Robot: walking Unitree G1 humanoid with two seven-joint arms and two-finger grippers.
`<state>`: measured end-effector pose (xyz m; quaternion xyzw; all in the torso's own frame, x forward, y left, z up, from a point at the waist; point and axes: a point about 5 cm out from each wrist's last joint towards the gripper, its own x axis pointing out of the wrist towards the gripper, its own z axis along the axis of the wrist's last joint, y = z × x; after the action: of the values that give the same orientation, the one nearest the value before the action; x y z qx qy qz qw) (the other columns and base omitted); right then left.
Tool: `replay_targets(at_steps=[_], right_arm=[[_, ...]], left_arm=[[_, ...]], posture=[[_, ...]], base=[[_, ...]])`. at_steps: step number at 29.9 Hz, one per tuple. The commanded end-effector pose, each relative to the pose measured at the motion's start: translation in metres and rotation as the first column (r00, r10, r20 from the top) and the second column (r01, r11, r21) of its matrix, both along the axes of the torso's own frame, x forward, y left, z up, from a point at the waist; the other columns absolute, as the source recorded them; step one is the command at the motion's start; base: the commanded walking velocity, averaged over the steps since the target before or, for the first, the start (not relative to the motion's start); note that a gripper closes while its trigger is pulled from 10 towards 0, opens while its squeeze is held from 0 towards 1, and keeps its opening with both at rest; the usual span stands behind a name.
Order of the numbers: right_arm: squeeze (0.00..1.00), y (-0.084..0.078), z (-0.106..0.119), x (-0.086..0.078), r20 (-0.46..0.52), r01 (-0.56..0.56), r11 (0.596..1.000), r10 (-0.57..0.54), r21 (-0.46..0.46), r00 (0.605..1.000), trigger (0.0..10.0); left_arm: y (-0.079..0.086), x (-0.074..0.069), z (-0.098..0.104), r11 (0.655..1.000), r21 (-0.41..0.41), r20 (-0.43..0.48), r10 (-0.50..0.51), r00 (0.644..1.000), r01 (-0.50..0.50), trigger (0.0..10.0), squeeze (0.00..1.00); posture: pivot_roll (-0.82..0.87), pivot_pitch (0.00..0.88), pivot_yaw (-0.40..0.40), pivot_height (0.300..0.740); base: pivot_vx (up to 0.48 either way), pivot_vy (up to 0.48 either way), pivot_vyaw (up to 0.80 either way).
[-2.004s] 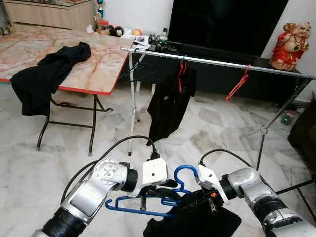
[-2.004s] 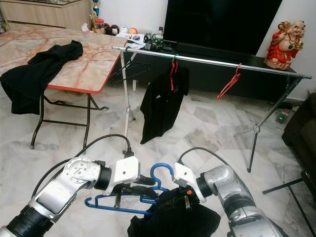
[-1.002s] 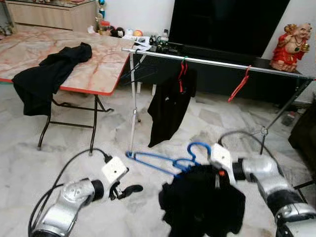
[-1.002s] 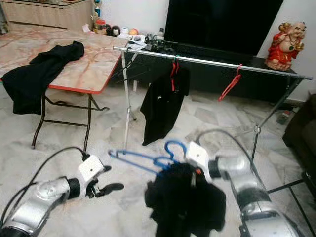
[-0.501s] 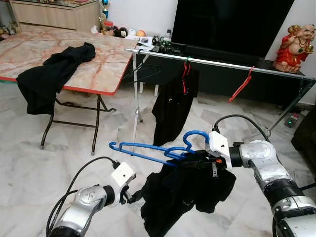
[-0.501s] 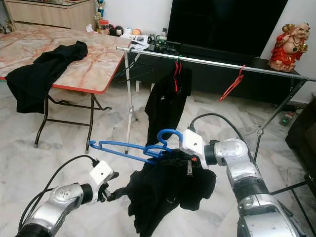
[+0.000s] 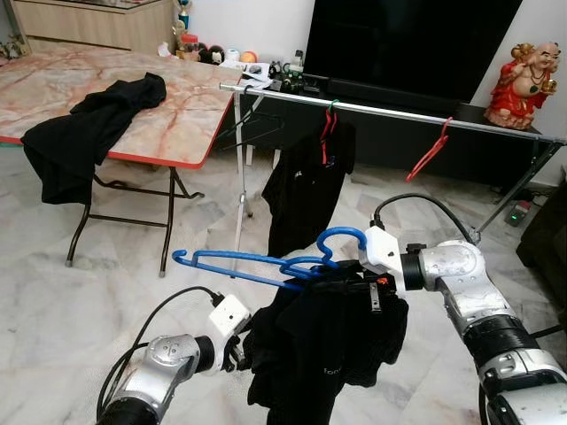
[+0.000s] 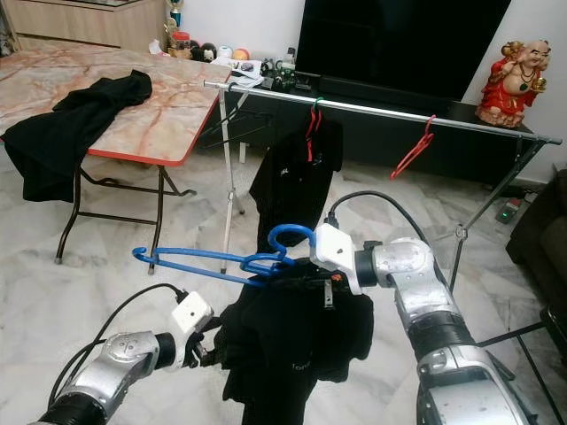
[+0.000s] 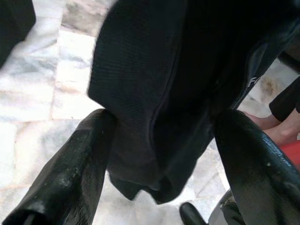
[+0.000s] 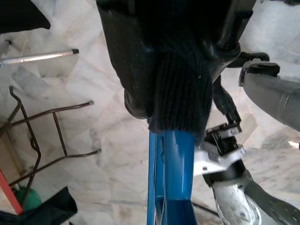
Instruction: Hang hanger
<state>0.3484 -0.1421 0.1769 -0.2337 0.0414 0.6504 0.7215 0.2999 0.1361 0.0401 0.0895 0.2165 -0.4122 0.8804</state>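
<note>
A blue hanger point(image 7: 257, 259) with a black garment point(image 7: 319, 345) draped on it hangs in the air in front of me. My right gripper point(image 7: 359, 270) is shut on the hanger's neck point(image 10: 171, 178) just below the hook, its fingers half buried in the collar. My left gripper point(image 7: 241, 347) is low beside the garment's hem; its fingers point(image 9: 70, 173) stand open with the cloth point(image 9: 164, 93) between them. Beyond runs a silver clothes rail point(image 7: 390, 113), with a black shirt point(image 7: 306, 190) and a bare red hanger point(image 7: 430, 150) hanging from it.
A folding table point(image 7: 177, 133) with black clothes point(image 7: 89, 124) heaped on it stands at the left. Behind the rail are a dark TV point(image 7: 407, 44) and a low cabinet with a red statue point(image 7: 523, 84). The rail's leg point(image 7: 239, 204) stands on marble floor.
My right arm has raised the hanger with the garment and carried it a little left. My left gripper let go of the hanger, dropped low and moved up to the garment's hem.
</note>
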Motion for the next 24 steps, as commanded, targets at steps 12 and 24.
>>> replay_targets(at_steps=[12,24], right_arm=[[0.00,0.003,0.015,-0.003,0.047,-0.048,0.999,0.047,0.014,0.998,0.0],[0.00,0.002,0.012,-0.002,0.037,-0.027,1.000,0.026,0.005,0.999,0.0]], left_arm=[[0.000,0.018,0.004,0.988,0.066,0.084,0.132,0.988,-0.138,10.0,0.00],[0.003,0.015,0.000,0.990,0.065,0.083,0.117,0.990,-0.122,0.0,0.00]], posture=[[0.12,0.000,-0.166,0.740],[0.12,0.000,-0.168,0.740]], base=[[0.000,0.000,0.00],[0.000,0.000,0.00]])
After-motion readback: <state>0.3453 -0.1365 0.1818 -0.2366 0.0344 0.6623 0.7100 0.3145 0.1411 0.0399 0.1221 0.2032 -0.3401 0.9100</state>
